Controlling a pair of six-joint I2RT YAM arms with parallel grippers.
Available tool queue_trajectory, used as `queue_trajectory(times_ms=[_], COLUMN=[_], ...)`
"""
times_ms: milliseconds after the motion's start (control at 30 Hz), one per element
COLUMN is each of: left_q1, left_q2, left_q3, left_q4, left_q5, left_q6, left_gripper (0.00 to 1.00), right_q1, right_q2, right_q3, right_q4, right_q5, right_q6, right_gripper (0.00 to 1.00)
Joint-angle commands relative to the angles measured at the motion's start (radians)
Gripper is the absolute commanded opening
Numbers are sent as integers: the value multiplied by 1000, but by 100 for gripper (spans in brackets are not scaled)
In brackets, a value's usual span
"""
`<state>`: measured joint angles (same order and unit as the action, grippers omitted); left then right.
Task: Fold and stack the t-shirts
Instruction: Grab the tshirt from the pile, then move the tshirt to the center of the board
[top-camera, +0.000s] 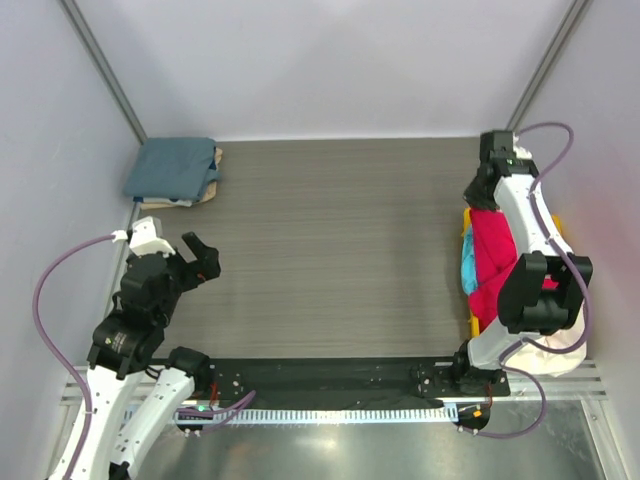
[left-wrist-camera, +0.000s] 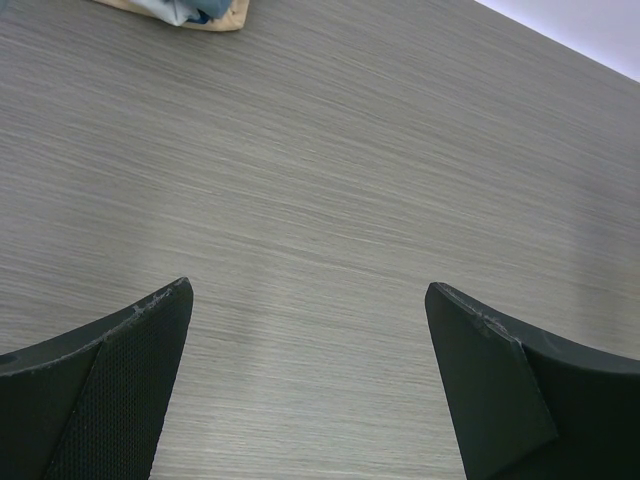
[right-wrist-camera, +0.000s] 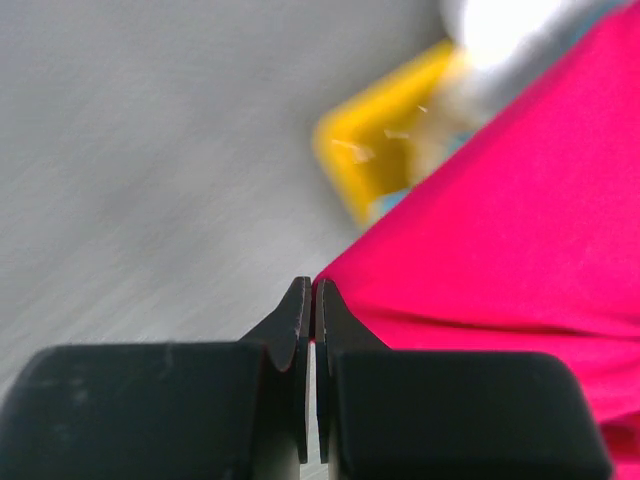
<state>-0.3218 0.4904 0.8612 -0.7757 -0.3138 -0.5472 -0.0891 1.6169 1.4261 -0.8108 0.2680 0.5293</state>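
Note:
A bright red-pink t-shirt (top-camera: 490, 255) hangs stretched over the yellow bin (top-camera: 466, 222) at the right edge. My right gripper (top-camera: 480, 195) is above it, its jaws closed on a corner of that shirt (right-wrist-camera: 500, 220); the fingertips (right-wrist-camera: 313, 282) meet at the cloth's edge. A cyan shirt (top-camera: 467, 268) and a cream-white one (top-camera: 548, 355) lie in the bin. A folded slate blue-grey shirt (top-camera: 172, 167) lies on a tan one (top-camera: 213, 188) at the far left. My left gripper (top-camera: 200, 258) is open and empty over bare table (left-wrist-camera: 305, 290).
The yellow bin's corner (right-wrist-camera: 370, 160) shows blurred in the right wrist view. The folded stack's edge (left-wrist-camera: 200, 12) shows at the top of the left wrist view. Grey walls with metal posts (top-camera: 105, 65) enclose the wood-grain table (top-camera: 340, 240).

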Motion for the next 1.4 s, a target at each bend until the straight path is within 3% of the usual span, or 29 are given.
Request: queue_trajectory(times_ms=[0,67,100,200,233,267,367,533,567,600,633,667,767,833,900,1000,1100,1167,1267,1367], left_q1=[-3,-3,-3,-3,-3,-3,-2,-2,-3,-2,-3,-2,-3,-2,-3,-3,-2,-2,-3,-3], left_q2=[-12,-9,-7,-3,0,2,-1,-7,-10,-12,-10,-10,-3,10,26,43,63,73,73,66], left_q3=[-5,-4,-2,4,6,6,7,9,9,9,9,9,7,9,10,12,13,15,15,13], left_q4=[19,19,13,7,4,0,-4,-5,-5,-5,-4,-5,-4,-4,-5,-2,0,-5,-8,-10], left_q5=[4,7,4,-4,-10,-14,-27,-38,-39,-42,-42,-42,-39,-33,-24,-4,1,-2,-11,-22], left_q6=[-8,-5,-2,0,0,0,0,1,1,1,1,1,1,1,3,4,1,3,1,0], left_gripper=[100,100,100,100,100,100,100,100,100,100,100,100,99,98,98,97,96,96,96,96], right_q1=[203,285,336,427,425,425,419,402,396,393,384,367,209,74,55,64,251,478,670,780], right_q2=[-28,36,113,239,239,210,21,-141,-199,-231,-254,-293,-348,-417,-484,-537,-529,-482,-367,-199], right_q3=[357,576,832,1313,1341,1321,988,489,321,234,152,0,-235,-295,-317,-349,-365,-383,-403,-379], right_q4=[-31,-103,-132,-244,-222,-193,-40,-8,-1,4,10,7,7,7,9,77,133,174,239,292], right_q5=[-68,-146,-171,-225,-228,-216,-178,-60,-29,-7,9,25,-7,-18,-12,-154,-199,-121,-76,-66], right_q6=[9,-21,-29,0,14,21,23,43,44,50,70,84,100,81,66,57,115,152,216,235], right_gripper=[1,1,1,1,1,1,1,2,17,82,99,100,100,100,100,99,98,98,95,90])
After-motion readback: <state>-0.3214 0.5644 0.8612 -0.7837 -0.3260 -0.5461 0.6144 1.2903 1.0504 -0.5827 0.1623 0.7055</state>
